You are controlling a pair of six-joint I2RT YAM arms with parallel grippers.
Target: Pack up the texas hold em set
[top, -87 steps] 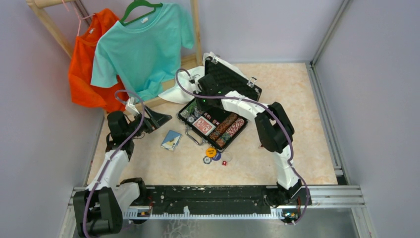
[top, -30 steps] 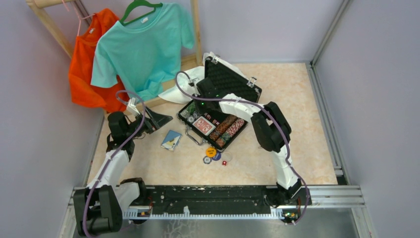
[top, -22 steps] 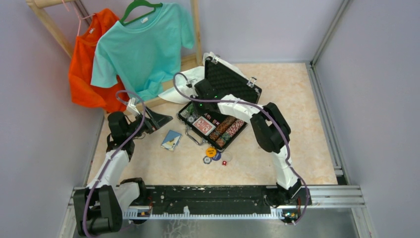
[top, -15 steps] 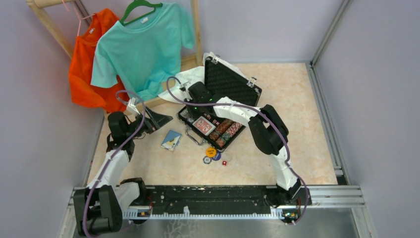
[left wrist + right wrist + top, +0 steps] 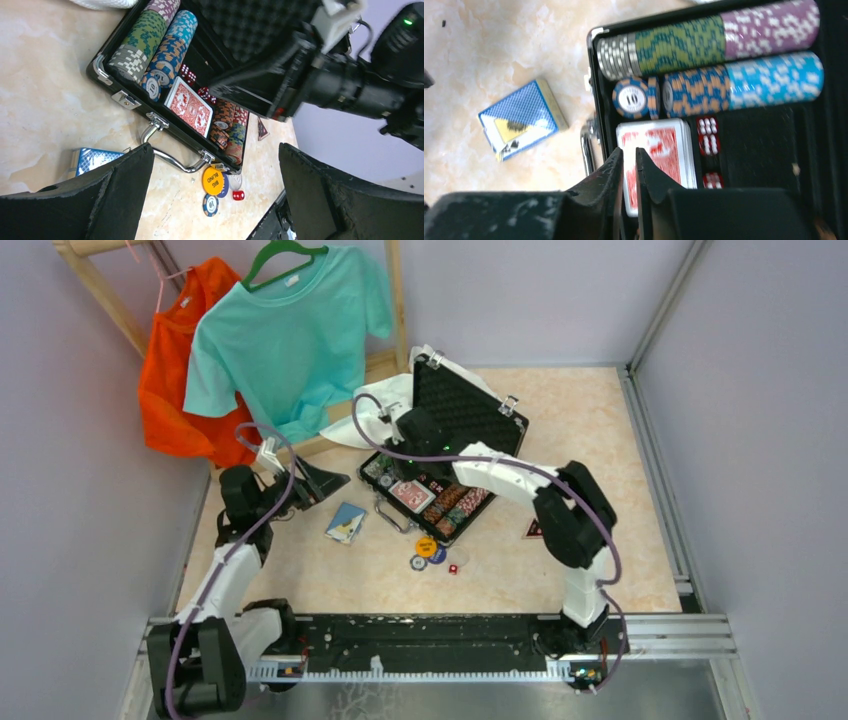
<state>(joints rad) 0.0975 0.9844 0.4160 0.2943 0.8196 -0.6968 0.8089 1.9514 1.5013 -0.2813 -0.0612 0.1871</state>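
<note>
- Overhead: the open black case [image 5: 432, 492] lies mid-table, lid propped up at the far side for loading. The blue deck [image 5: 346, 522] lies left of it; loose buttons [image 5: 427, 552] lie nearer.
- Left wrist: left fingers [image 5: 125, 185] spread wide, empty, hovering left of the case, likely for the deck.
- Right wrist: right fingers [image 5: 649, 180] nearly pressed together, holding nothing visible, above the red deck [image 5: 659, 150] seated in the case.

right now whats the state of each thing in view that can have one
case: open, lid up
red deck: in the case, flat
blue deck: out on the table, left of the case
chip rows: in the case slots
yellow button: loose on the table in front of the case
red die: loose on the table
left gripper: jaws wide open, holding nothing
right gripper: jaws nearly together above the red deck, nothing between them
</note>
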